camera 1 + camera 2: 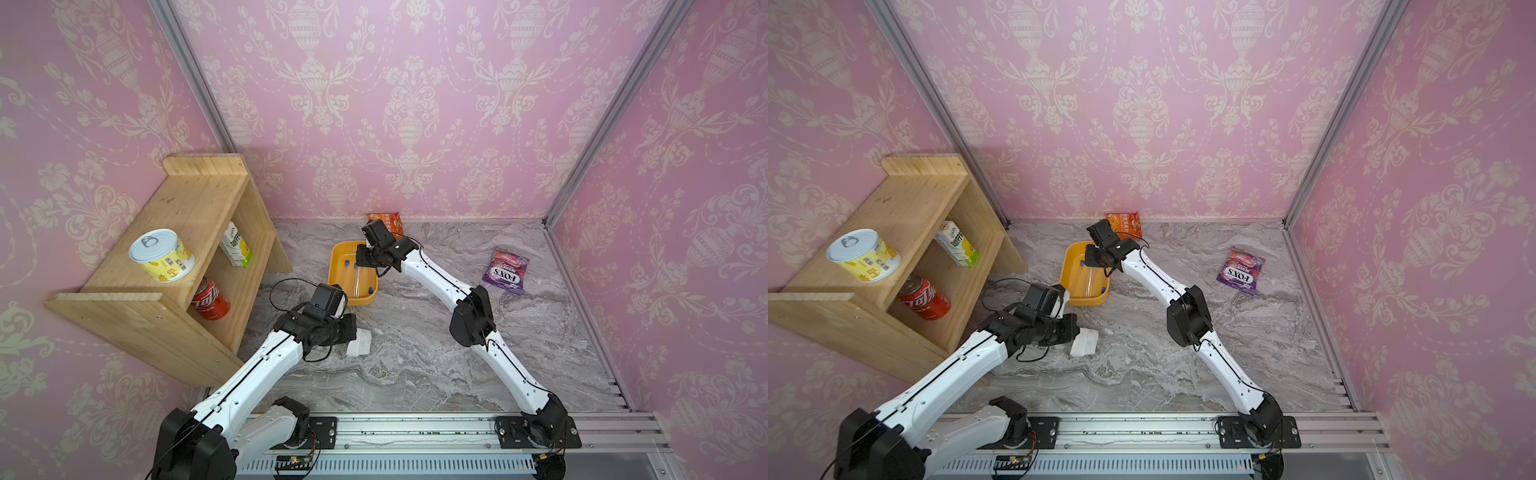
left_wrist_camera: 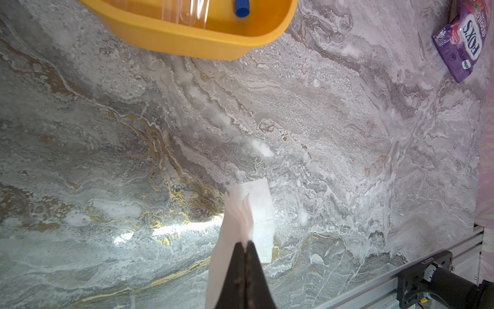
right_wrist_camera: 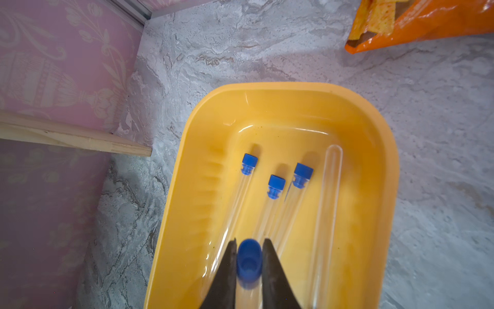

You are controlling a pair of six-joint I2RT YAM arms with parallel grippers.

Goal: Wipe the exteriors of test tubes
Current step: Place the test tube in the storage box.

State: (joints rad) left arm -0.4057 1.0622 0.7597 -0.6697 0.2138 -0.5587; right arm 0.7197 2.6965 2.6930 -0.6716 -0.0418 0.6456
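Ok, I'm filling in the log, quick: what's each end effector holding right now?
Left end effector: closed on the white wipe.
Right end effector: closed on a blue-capped test tube.

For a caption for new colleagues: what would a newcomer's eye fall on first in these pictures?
First the pink patterned wallpaper on the walls around the marble table. Then the yellow tray near the back, where the right claw is shut on the blue-capped end of one test tube. Nearer the front, beside the wooden shelf, the left claw pinches a white wipe.
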